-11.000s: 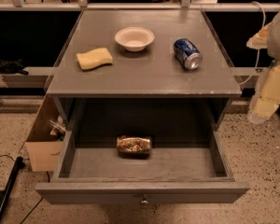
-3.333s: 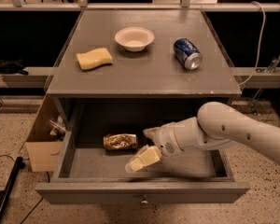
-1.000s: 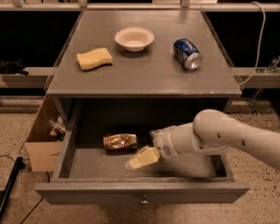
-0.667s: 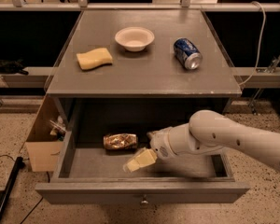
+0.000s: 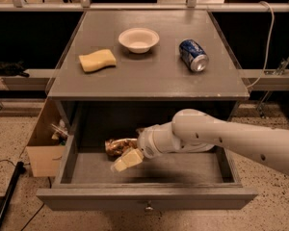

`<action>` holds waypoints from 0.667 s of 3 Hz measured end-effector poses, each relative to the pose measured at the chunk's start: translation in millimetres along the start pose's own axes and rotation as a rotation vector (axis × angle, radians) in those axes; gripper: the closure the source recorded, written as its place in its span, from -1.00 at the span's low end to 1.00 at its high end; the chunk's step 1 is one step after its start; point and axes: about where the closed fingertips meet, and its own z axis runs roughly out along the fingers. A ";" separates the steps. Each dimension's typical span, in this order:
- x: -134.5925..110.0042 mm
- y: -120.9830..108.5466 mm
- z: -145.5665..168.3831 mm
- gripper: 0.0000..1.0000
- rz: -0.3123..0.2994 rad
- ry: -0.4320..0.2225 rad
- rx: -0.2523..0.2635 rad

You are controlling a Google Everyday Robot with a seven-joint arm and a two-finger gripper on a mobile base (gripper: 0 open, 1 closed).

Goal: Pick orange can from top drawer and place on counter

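Nearest the camera, the top drawer [image 5: 149, 197] stood pulled well out from the cabinet, its small metal knob [image 5: 145, 207] at the middle of the front panel. Inside it, toward the left of the back, the orange can [image 5: 119, 146] lay on its side on the drawer floor, not on the counter. The gripper [image 5: 126, 158] was down in the drawer just in front of the can, its cream tip slanting down and to the left, right up against the can's near side; it was wide open, not clamped on the can. The white arm [image 5: 231, 138] reached in from the right, over the drawer's right wall. To the left of the cabinet a cardboard box [image 5: 42, 153] stood open on the speckled floor. Above the drawer, the counter [image 5: 149, 76] carried a yellow sponge [image 5: 97, 60] at its left, a white bowl [image 5: 138, 39] further back near the middle, and a blue can [image 5: 193, 55] lying on its side at the right, all well apart from one another.
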 end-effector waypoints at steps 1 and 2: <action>-6.5 0.0 5.3 -1.00 -0.021 -0.005 0.013; -1.9 -0.1 7.0 -1.00 -0.044 -0.016 0.036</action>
